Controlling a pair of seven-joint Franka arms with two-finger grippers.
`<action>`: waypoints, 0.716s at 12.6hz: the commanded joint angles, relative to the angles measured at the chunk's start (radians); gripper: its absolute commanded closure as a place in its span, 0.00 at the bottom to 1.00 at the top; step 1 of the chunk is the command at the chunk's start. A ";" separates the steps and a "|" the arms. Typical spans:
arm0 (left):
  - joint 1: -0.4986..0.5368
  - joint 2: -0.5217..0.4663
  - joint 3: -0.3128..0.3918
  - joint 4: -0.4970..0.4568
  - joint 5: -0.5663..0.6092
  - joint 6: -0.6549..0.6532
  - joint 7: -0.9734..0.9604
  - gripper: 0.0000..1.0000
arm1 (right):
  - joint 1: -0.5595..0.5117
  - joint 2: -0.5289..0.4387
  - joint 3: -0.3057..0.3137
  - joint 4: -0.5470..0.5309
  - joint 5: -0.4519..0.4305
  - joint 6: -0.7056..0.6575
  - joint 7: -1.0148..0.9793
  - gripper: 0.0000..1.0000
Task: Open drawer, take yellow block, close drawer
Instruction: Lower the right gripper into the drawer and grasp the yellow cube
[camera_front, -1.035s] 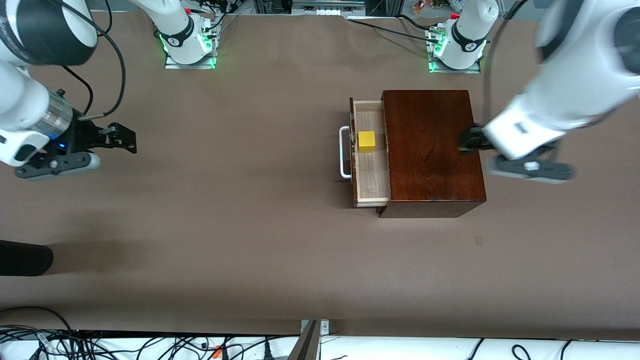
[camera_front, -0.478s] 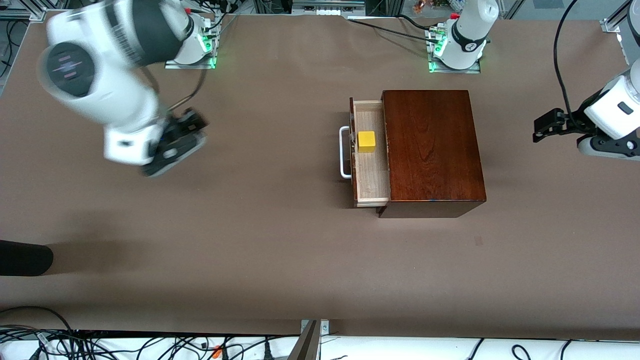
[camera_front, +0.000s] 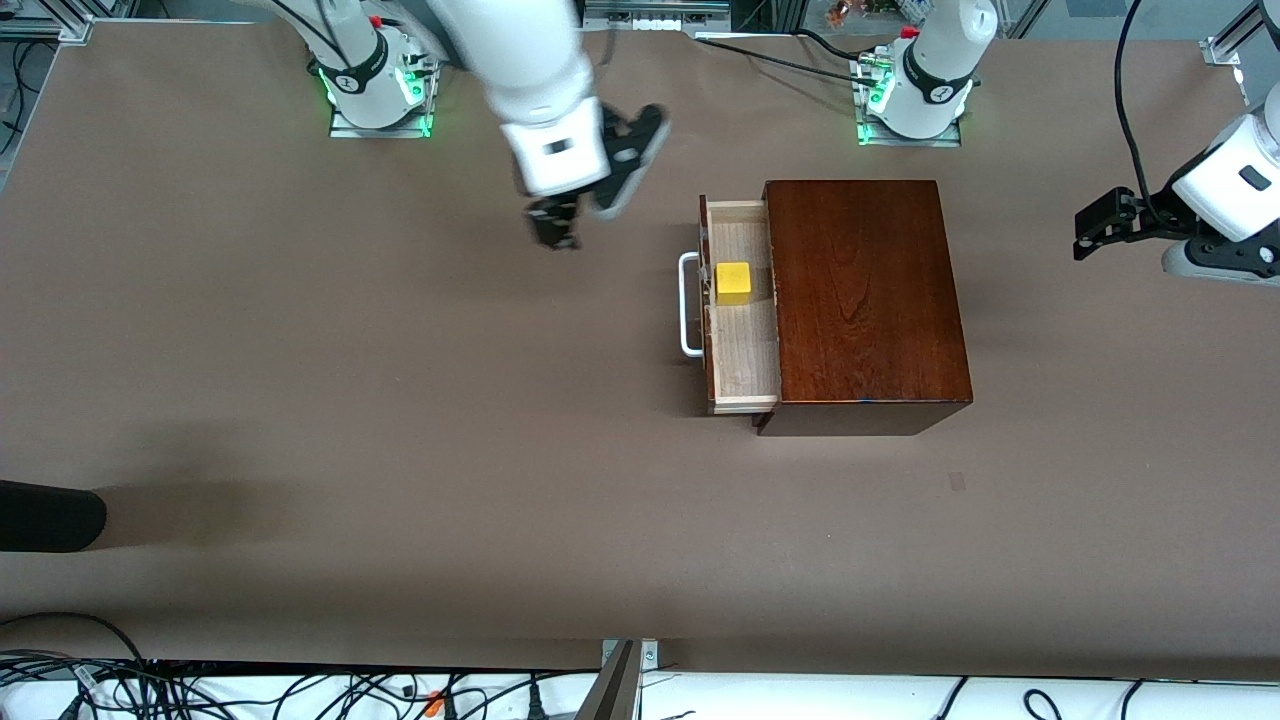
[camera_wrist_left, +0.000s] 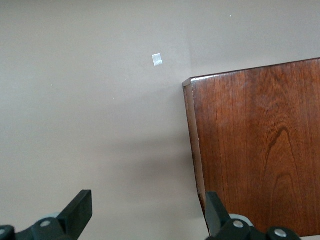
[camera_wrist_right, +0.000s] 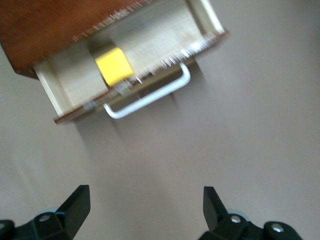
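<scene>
The dark reddish-brown wooden box (camera_front: 865, 300) stands toward the left arm's end of the table. Its drawer (camera_front: 742, 345) is pulled out, with the white bar handle (camera_front: 687, 305) facing the right arm's end. The yellow block (camera_front: 733, 283) sits in the drawer's pale interior; it also shows in the right wrist view (camera_wrist_right: 114, 65), with the handle (camera_wrist_right: 150, 97). My right gripper (camera_front: 556, 226) is open and empty over bare table beside the drawer's handle end. My left gripper (camera_front: 1095, 228) is open and empty over the table beside the box's closed end (camera_wrist_left: 260, 145).
A small pale square mark (camera_front: 957, 482) lies on the brown table nearer the front camera than the box; it also shows in the left wrist view (camera_wrist_left: 157, 59). A dark object (camera_front: 45, 515) juts in at the right arm's end.
My right arm has swung fast from the table's right-arm end toward the drawer. My left gripper has pulled away from the box's edge and now holds nearly still.
</scene>
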 joint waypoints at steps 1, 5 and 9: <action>0.023 -0.020 -0.025 -0.021 0.020 -0.011 0.003 0.00 | 0.063 0.168 -0.006 0.155 -0.018 0.041 -0.108 0.00; 0.023 -0.021 -0.028 -0.020 0.021 -0.025 0.003 0.00 | 0.159 0.309 -0.006 0.196 -0.155 0.211 -0.203 0.00; 0.024 -0.023 -0.026 -0.004 0.023 -0.057 0.003 0.00 | 0.204 0.371 -0.009 0.205 -0.237 0.231 -0.206 0.00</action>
